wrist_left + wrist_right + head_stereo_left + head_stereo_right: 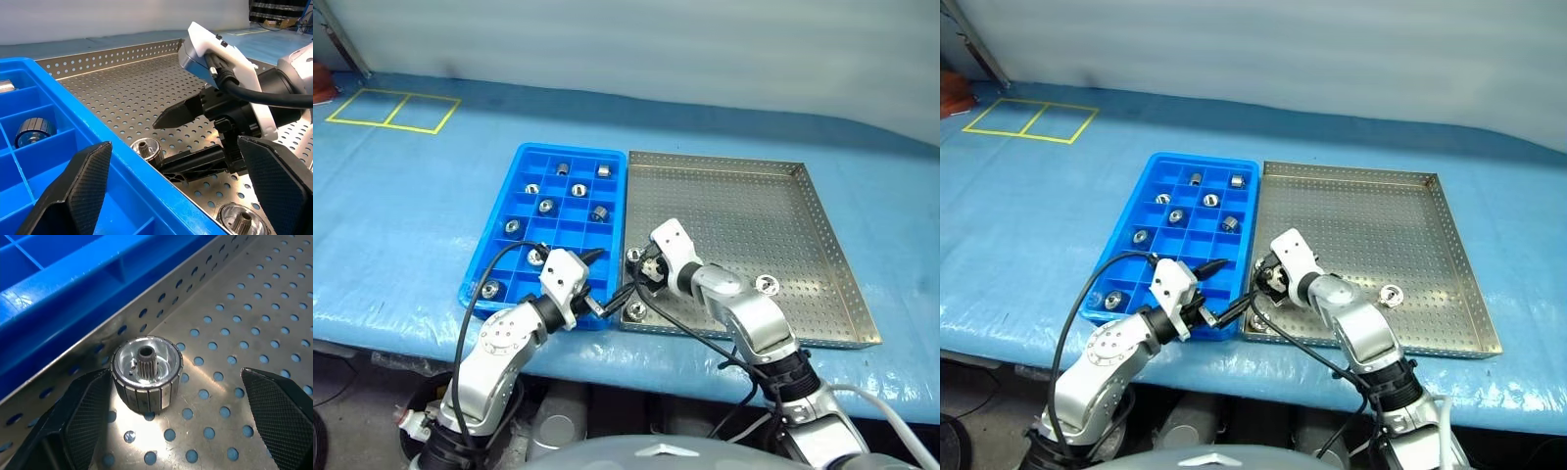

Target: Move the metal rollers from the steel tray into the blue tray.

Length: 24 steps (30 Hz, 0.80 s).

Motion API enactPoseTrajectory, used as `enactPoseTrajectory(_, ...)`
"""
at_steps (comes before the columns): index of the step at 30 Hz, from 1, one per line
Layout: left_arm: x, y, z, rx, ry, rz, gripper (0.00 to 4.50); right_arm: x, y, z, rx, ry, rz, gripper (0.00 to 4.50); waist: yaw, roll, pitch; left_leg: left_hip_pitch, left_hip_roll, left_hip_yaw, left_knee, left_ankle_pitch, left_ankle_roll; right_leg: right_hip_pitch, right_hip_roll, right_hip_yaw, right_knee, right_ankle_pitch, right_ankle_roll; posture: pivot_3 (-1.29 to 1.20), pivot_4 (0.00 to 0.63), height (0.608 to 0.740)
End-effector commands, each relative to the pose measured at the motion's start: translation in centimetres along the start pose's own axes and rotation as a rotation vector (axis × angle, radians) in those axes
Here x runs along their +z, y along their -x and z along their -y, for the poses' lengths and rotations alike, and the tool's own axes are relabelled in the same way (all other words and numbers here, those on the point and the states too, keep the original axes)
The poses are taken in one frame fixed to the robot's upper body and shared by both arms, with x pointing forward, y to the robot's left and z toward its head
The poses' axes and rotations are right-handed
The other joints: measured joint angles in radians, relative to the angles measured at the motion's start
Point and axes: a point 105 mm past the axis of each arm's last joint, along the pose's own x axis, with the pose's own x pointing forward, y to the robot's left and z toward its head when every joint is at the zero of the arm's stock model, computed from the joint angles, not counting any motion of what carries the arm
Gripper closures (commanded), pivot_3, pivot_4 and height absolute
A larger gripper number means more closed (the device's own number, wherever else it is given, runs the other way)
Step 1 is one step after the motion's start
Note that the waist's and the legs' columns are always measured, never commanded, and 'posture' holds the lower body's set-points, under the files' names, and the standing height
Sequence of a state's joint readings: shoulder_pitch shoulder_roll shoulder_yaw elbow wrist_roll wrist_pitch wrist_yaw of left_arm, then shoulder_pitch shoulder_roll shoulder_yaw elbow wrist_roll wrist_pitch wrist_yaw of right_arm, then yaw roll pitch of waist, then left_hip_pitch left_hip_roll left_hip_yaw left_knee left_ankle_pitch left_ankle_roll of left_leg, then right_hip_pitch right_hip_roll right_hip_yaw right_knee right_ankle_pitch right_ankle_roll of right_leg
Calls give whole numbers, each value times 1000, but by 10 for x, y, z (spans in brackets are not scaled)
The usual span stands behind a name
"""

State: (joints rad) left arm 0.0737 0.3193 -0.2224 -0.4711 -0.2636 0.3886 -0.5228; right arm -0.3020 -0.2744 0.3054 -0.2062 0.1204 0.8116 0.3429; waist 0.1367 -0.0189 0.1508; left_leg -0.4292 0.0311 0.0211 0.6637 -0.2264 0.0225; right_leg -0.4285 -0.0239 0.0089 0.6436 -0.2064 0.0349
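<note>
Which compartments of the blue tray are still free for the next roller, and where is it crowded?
The blue tray has bare compartments down its right column below the rollers, and between them in the middle rows. The near end is crowded: both open grippers, left and right, meet at the steel tray corner.

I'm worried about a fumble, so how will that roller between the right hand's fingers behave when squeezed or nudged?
The roller looks like solid metal, so probably rigid and heavy for its size. It stands on its flat end, so it should stay put unless tipped; on its side it would likely roll. Its grooved side may give the open right hand some grip.
</note>
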Motion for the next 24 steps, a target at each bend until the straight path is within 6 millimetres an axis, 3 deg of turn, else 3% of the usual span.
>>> enactPoseTrajectory(1,11,3,2,3,-9,38,3,19,-2,-3,18,51,75,179,1,0,0,0,0,0,0,0,0,0,0,0,0,0,0,348,150,740)
enactPoseTrajectory(4,9,4,1,16,-15,25,0,21,-3,-4,31,47,83,892,1,0,0,0,0,0,0,0,0,0,0,0,0,0,0,358,150,740)
enactPoseTrajectory(10,8,5,0,31,-2,26,0,14,-3,-8,49,20,60,2824,7,0,0,0,0,0,-1,0,0,0,0,0,0,0,0,372,150,740)
enactPoseTrajectory(17,7,6,0,38,5,29,0,7,4,-5,31,-6,46,2820,14,0,0,0,0,0,-1,0,0,0,0,0,0,0,0,374,150,740)
enactPoseTrajectory(24,11,6,-2,57,14,73,0,25,24,23,-125,48,62,2820,20,1,1,0,0,0,-1,0,0,-1,-1,0,-1,0,0,382,150,740)
